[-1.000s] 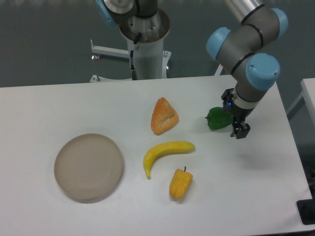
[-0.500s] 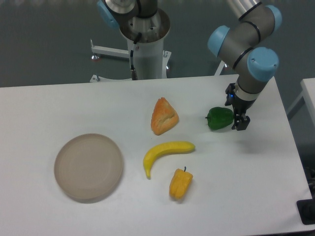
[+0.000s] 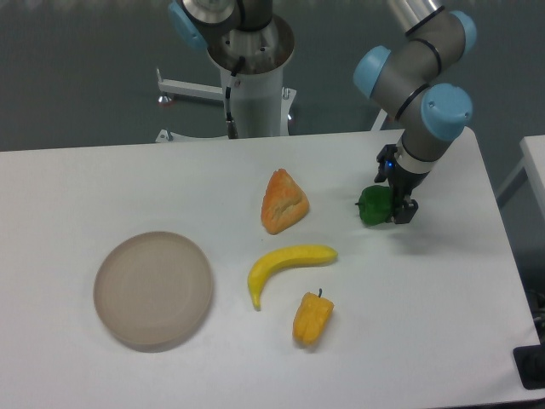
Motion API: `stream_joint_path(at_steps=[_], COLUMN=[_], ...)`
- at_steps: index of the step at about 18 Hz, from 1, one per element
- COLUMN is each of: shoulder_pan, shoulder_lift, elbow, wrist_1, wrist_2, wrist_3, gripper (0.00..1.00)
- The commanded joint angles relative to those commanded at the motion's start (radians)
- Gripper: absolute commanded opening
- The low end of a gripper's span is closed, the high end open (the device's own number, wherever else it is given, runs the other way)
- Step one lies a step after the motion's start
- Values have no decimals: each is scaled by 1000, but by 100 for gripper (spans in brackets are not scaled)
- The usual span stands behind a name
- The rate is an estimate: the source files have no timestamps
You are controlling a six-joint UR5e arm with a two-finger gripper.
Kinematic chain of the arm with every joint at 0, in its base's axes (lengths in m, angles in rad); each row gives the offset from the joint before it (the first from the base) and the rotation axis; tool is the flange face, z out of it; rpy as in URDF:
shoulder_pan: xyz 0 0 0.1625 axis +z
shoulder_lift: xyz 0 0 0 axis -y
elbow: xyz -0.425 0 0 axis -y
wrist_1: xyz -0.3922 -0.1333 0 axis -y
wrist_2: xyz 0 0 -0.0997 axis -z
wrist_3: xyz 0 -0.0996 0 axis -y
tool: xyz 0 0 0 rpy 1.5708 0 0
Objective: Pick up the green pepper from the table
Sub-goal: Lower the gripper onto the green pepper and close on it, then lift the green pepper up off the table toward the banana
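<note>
The green pepper [image 3: 372, 206] lies on the table [image 3: 443, 298], right of the middle. From the left we see a round beige plate [image 3: 153, 289], a banana [image 3: 288, 262], an orange wedge [image 3: 283, 202], a yellow-orange pepper [image 3: 312, 318], then the green pepper with our gripper [image 3: 398, 207] overlapping its right side; we cannot tell whether the fingers grip it.

The arm [image 3: 415, 64] has grey tube links with light-blue joint caps, a silver base column [image 3: 253, 94], and a small black gripper [image 3: 394, 203] with a blue light.
</note>
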Motion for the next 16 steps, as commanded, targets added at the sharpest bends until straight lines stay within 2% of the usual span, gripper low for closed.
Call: stream_joint_path(at_steps=[2,3,4,5,9,11,12,16], shoulder_pan=[0,0,0,0,-8,-14,-18,-51], shoulder_lift=[-3,-3,-3,0,11,14,20,12], elbow=[3,6,12,20,49,92,119,241], wrist_1=[2,0,-2,-3,-8,-21,-41,-173], wrist_2=[-2,-2,-2,-2,20,35,28,25], wrist_3=[8,8,6,-3,-28,-72,-134,-231], gripper=[97,83,59,44,42,34,30,30])
